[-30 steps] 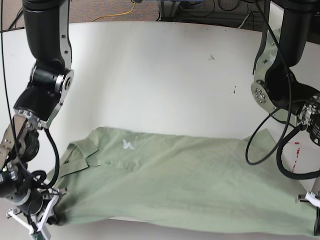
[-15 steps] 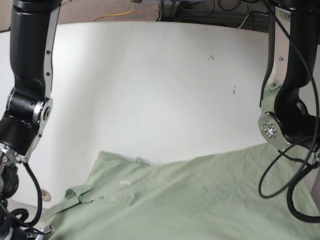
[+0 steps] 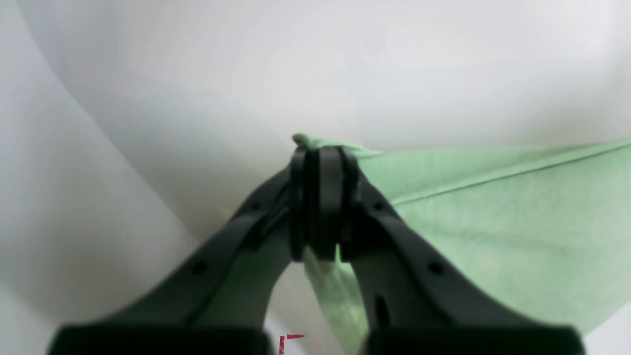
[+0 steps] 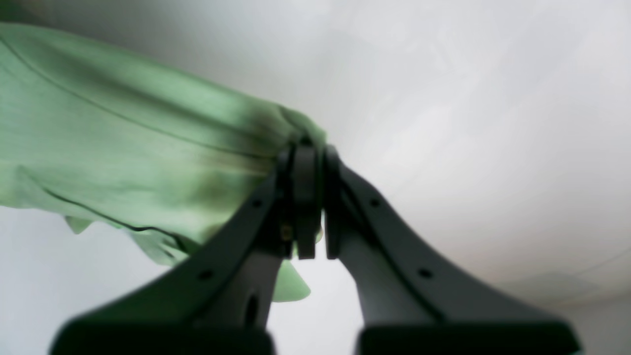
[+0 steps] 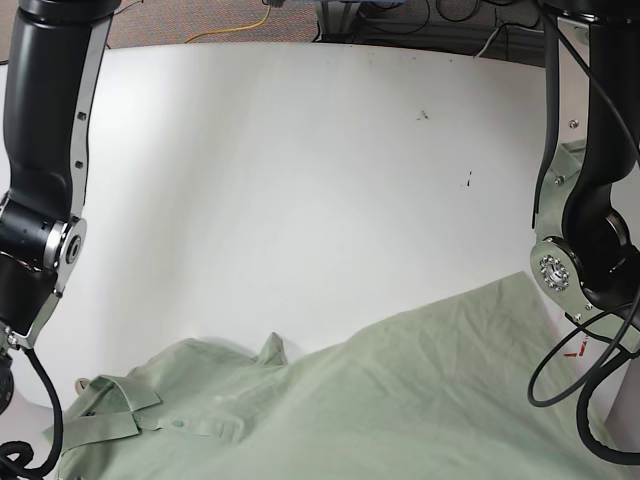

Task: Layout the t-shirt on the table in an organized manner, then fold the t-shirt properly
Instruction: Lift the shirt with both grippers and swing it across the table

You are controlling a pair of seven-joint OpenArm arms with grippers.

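The pale green t-shirt [image 5: 400,400] stretches across the bottom of the base view, its collar [image 5: 120,405] at the lower left, and the near part runs out of frame. In the left wrist view my left gripper [image 3: 323,158] is shut on a bunched corner of the t-shirt [image 3: 493,212], which spreads taut to the right. Over in the right wrist view my right gripper [image 4: 305,155] is shut on another corner, the t-shirt [image 4: 123,143] pulled out to the left. Both grippers sit below the base view's edge. The white table [image 5: 300,150] lies beyond.
The right arm [image 5: 40,230] rises at the base view's left and the left arm [image 5: 585,260] with its looping cables at the right. Small dark specks [image 5: 423,115] mark the far tabletop. Red tape [image 5: 575,350] shows by the left arm and a red tape corner [image 3: 288,340] under the left gripper.
Both arms have drawn toward the near edge, carrying the t-shirt with them. The shirt and its collar now sit lower in the base view, and the grippers have left that view.
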